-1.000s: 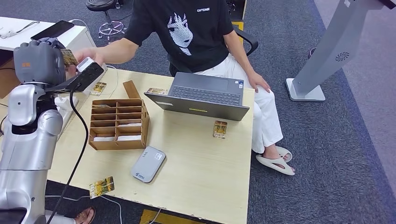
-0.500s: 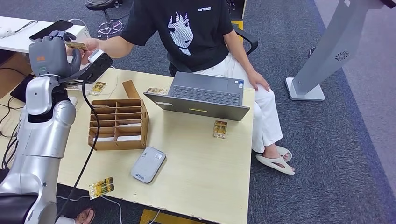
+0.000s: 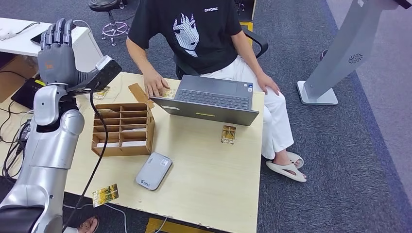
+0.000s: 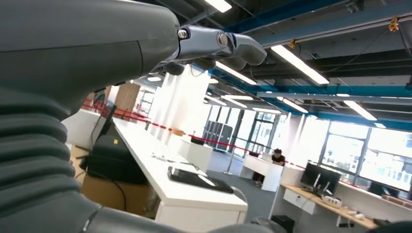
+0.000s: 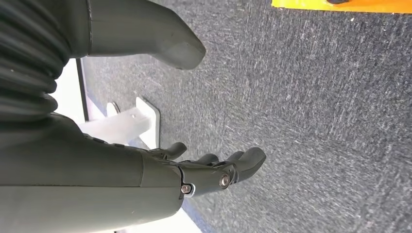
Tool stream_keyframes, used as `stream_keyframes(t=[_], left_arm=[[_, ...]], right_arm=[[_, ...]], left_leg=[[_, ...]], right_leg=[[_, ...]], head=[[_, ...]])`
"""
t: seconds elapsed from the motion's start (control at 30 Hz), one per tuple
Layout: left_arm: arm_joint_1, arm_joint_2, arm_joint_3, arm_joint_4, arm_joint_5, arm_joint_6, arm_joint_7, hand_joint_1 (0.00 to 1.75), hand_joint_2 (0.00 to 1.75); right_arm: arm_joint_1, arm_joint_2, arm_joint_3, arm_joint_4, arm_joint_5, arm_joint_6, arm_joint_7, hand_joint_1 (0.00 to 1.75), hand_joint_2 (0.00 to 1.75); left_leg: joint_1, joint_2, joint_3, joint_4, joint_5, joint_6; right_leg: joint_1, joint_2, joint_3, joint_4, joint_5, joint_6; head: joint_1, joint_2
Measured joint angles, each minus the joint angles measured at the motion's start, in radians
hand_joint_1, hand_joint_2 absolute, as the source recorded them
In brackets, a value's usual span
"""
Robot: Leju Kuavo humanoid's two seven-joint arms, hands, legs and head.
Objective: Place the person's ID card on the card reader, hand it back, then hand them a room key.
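Observation:
My left hand (image 3: pixel 56 53) is raised beyond the table's far left corner, fingers straight and apart, holding nothing; in the left wrist view the left hand (image 4: pixel 145 39) points up at a ceiling. The person's hand (image 3: pixel 154 85) lies on the table by the laptop, over a patterned card (image 3: pixel 168 93). The grey card reader (image 3: pixel 153 171) lies near the table's front edge with nothing on it. White cards (image 3: pixel 121 143) sit in the near slots of the cardboard organiser (image 3: pixel 124 128). My right hand (image 5: pixel 204 167) hangs over dark carpet, fingers loosely apart and empty.
An open laptop (image 3: pixel 209 99) stands at the far middle of the table (image 3: pixel 209 184). Loose patterned cards lie on its near side, at the front left edge (image 3: pixel 106 194) and behind the organiser (image 3: pixel 101 93). A seated person (image 3: pixel 199 34) faces me. A white desk (image 3: pixel 19 41) stands left.
My left hand held a patterned card up to the person's hand. The person took it and lowered their hand to the table; my left hand now stands open and empty.

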Motion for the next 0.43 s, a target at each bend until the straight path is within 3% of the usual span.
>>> stream_keyframes(t=[0.2,0.43], left_arm=[[0.267,0.016,0.000,-0.192,0.060,0.073,-0.076,0.00,0.00],[0.331,0.029,0.000,-0.271,0.068,0.070,-0.079,0.00,0.00]], right_arm=[[0.003,0.001,-0.025,0.000,-0.014,-0.005,0.000,0.00,1.75],[0.004,0.001,-0.035,0.000,-0.014,-0.006,0.000,0.00,1.75]], left_leg=[[0.000,0.000,-0.001,0.000,-0.002,0.001],[0.000,0.000,-0.001,0.000,-0.001,0.001]], right_leg=[[-0.001,0.001,-0.001,-0.001,-0.002,0.001],[-0.001,-0.001,-0.001,-0.001,-0.001,0.002]], head=[[-0.001,0.000],[-0.001,0.000]])
